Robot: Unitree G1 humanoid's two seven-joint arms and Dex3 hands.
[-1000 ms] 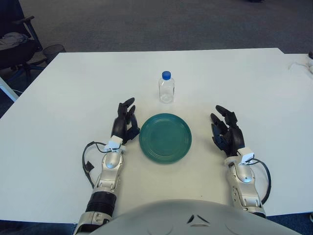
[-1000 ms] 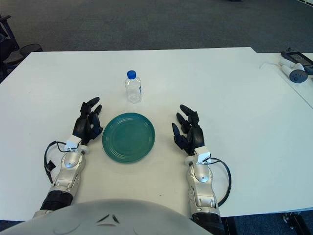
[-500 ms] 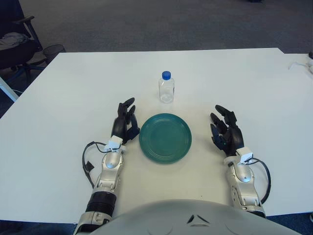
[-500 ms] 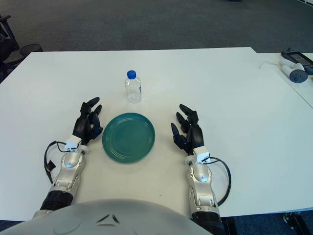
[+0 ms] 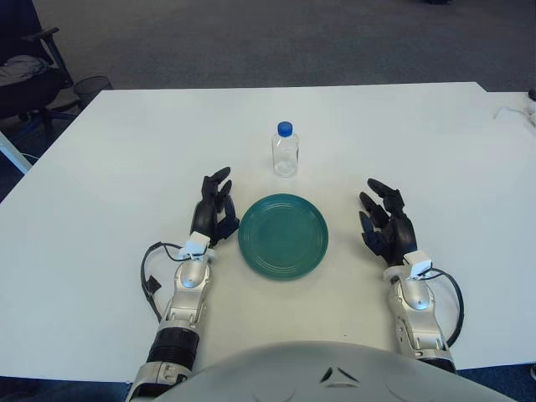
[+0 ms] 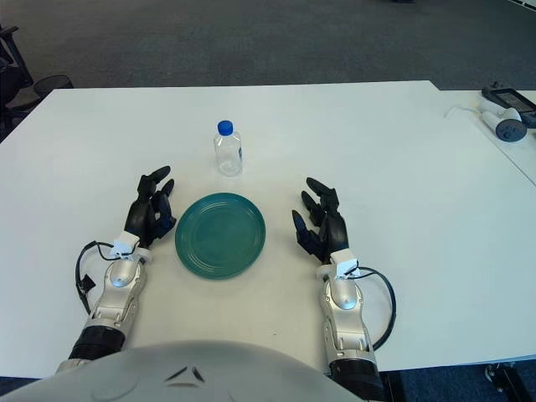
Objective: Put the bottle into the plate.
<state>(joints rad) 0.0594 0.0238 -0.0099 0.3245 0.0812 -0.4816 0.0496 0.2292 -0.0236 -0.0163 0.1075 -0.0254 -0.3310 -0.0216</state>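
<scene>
Bottle: a small clear plastic bottle with a blue screw cap (image 5: 285,151) stands upright on the white table (image 5: 109,184), just beyond the far rim of the plate and apart from it.
Plate: a round, shallow teal-green plate (image 5: 283,235) lies flat between the two hands, with nothing on it.
Left hand: the black left hand (image 5: 213,211) shows just beside the plate's left rim, fingers relaxed and slightly spread, holding nothing.
Right hand: the black right hand (image 5: 384,224) shows near the plate's right side with a clear gap between them, fingers likewise loosely spread and empty.
Step in hand: the reach has not begun, as I judge it; neither hand is near the bottle (both sit level with the plate, the bottle well ahead of them).
Next move: one hand must go forward past the plate's rim, open around the bottle's body below the cap, and close on it from the side.
Care needed: the bottle looks light and narrow, so a glancing touch could tip it (a square approach seems wise).
Then: lift it, bring it back a short way and set it on the plate.
</scene>
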